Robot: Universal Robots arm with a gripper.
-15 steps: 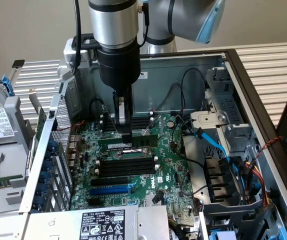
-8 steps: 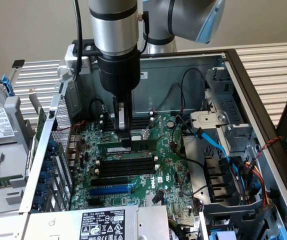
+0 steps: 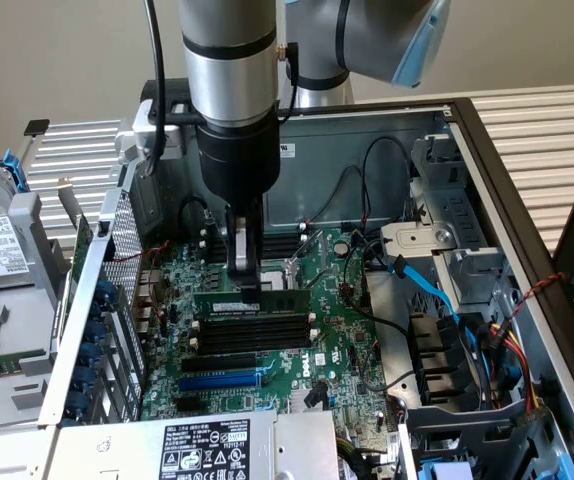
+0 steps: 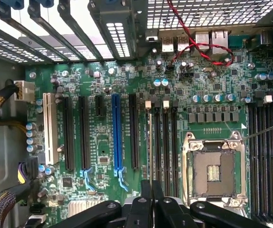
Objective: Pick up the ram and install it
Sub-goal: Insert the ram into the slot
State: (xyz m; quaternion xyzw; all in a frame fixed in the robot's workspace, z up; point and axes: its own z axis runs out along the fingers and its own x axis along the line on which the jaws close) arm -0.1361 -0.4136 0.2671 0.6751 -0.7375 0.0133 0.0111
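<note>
**Case** (image 3: 487, 140): open, with the board facing up. My arm (image 3: 229, 90) comes down into it from above, left of centre in the exterior view.

**Motherboard** (image 3: 339, 330): fully exposed. Loose cables (image 3: 437, 290) lie to the exterior view's right, some reaching over the board close to the right end of the ram and slots.

**Slots** (image 3: 252, 338): a bank of long black slots lies across the board, with a blue slot (image 3: 222, 380) on its near side.

**Ram** (image 3: 282, 300): it stands on edge with the label toward the exterior camera. It runs along the far side of the bank, over or in the farthest black slot. I cannot tell whether its lower edge has entered the slot.

**Claw** (image 3: 246, 285): the fingers are drawn close and pinch the ram at about mid-length. In the wrist view the two tips sit nearly together.

**Assessment:** I judge the step in hand to be seating the ram.
- **Alignment:** the stick must be upright and parallel with its slot. The wrist view is my best check, because the slots there run straight away from the fingertips.
- **Pressure:** a mid-length grip suits a straight, even push, so both ends go down together.
- **Not verifiable from here:** whether the end latches are open, and whether the notch matches the slot key.
- **Risks:** a tilted stick binding at one end, dropping into the neighbouring slot, or side load on the board. The socket (image 4: 215, 171) is just beside the bank, so any sideways correction should be slight.
</note>
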